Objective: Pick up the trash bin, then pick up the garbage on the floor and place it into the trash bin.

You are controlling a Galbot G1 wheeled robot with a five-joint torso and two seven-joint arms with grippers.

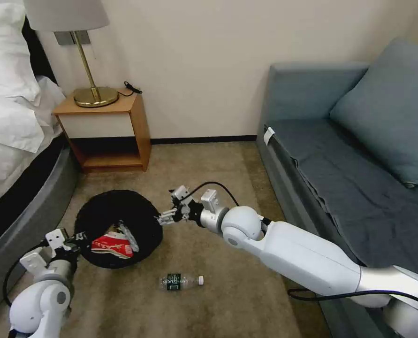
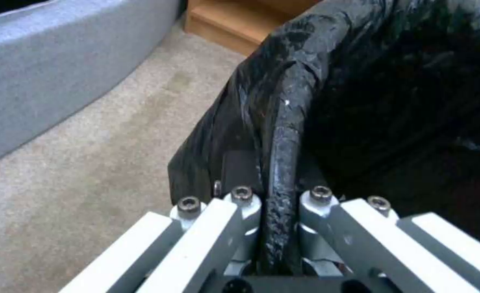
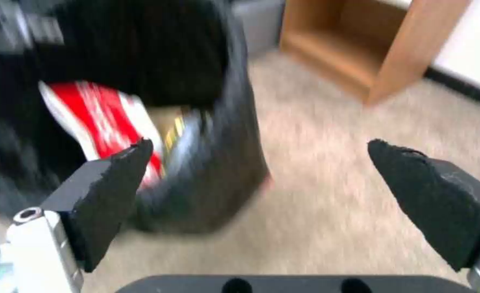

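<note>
One clear plastic bottle [image 1: 180, 281] is lying on the beige carpet [image 1: 246, 300], just beside the trash bin [image 1: 119, 220]. The left gripper [image 2: 275, 228] is pinching the bin's crinkly black rim, a red-and-white snack packet [image 1: 112, 245] showing inside. The right gripper [image 3: 262, 191] is hanging wide apart and empty beside the bin, with a wooden nightstand [image 1: 108, 131] standing behind.

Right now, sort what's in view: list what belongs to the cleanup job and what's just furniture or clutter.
Part of the job:
trash bin, clamped at its rim by the left claw
red-and-white packet inside the bin
plastic bottle on the carpet
right claw, open beside the bin

Just lying about:
nightstand
lamp
bed
sofa
</note>
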